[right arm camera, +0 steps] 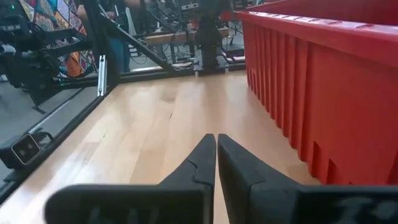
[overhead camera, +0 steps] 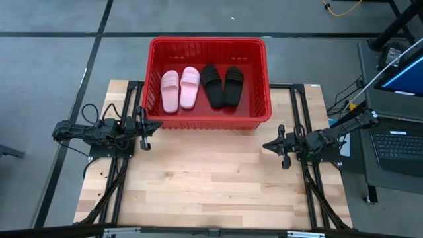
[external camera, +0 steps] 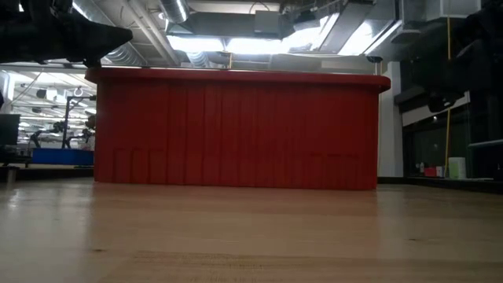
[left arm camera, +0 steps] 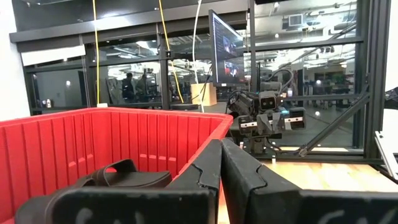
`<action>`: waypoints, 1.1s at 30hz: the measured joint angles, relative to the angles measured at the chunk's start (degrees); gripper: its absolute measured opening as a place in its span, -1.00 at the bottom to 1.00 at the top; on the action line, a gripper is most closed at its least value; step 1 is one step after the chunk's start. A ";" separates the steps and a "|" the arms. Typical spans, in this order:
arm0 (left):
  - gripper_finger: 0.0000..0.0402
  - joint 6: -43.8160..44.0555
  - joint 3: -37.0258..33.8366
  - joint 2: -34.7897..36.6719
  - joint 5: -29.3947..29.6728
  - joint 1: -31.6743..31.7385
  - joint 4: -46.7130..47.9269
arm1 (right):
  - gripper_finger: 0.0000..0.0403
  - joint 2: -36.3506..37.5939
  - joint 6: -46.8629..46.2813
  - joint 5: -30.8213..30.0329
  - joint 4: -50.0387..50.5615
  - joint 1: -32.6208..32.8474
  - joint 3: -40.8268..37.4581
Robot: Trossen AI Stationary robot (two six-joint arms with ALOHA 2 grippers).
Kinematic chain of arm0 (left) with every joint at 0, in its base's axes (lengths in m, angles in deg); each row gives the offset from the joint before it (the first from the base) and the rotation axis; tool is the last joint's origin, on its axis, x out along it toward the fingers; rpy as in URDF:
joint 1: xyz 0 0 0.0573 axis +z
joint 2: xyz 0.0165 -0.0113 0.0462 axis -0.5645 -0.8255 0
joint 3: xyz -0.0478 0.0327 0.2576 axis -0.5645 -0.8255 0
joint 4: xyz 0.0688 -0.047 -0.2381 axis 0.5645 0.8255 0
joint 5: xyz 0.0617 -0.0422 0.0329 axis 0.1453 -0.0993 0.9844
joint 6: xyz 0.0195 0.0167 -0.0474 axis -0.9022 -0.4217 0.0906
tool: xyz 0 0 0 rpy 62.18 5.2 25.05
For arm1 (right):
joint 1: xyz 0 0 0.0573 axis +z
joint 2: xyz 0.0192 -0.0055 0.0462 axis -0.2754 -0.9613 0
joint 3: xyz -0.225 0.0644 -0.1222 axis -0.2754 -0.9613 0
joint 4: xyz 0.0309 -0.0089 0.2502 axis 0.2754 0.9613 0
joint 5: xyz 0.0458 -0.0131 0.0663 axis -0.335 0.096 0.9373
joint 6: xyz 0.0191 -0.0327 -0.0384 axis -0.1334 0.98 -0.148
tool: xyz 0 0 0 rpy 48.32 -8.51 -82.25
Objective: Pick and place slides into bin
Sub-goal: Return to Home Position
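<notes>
Tabletop at the closing step of the task. Nearest lay the bare wooden table (overhead camera: 211, 192), with no slide on it. Midway across, the left gripper (overhead camera: 151, 127) hung just beside the bin's near left corner, and the right gripper (overhead camera: 268, 145) hung near its near right corner, apart from the wall. The wrist views showed each pair of fingers (left arm camera: 202, 177) pressed together with nothing between them. Beyond, at the table's far edge, the red bin (overhead camera: 206, 42) held all four slides in a row, soles down: the pink pair (overhead camera: 180, 88) on the left, the black pair (overhead camera: 222, 86) on the right. From the left wrist, a dark strap (left arm camera: 118, 177) inside the red wall was probably one black slide. Judged step: return to rest, since nothing was left to pick. The next move called only for drawing both arms back, clear of the bin's wall.
</notes>
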 joint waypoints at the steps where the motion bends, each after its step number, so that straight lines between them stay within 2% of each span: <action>1: -0.97 0.00 0.00 0.00 0.00 0.00 0.00 | -0.90 0.00 -0.64 0.01 0.00 0.00 0.00; 13: -0.97 0.00 0.00 0.00 0.00 -0.02 0.00 | -0.90 0.38 -0.84 0.00 -1.91 -0.15 0.00; 19: -0.97 0.00 0.00 0.00 0.00 -0.01 0.00 | -0.90 3.11 2.44 0.44 -2.73 -3.67 0.00; 21: -0.97 0.00 0.00 0.01 0.00 0.00 0.00 | -0.89 4.66 4.31 2.86 -1.95 -5.32 0.00; 27: -0.97 0.00 0.00 0.01 0.00 -0.01 0.01 | -0.89 11.96 10.87 16.86 2.72 -11.07 -0.04; 33: -0.97 0.02 0.00 0.00 0.00 -0.02 0.00 | -0.89 13.51 7.77 19.77 5.36 -15.69 -0.07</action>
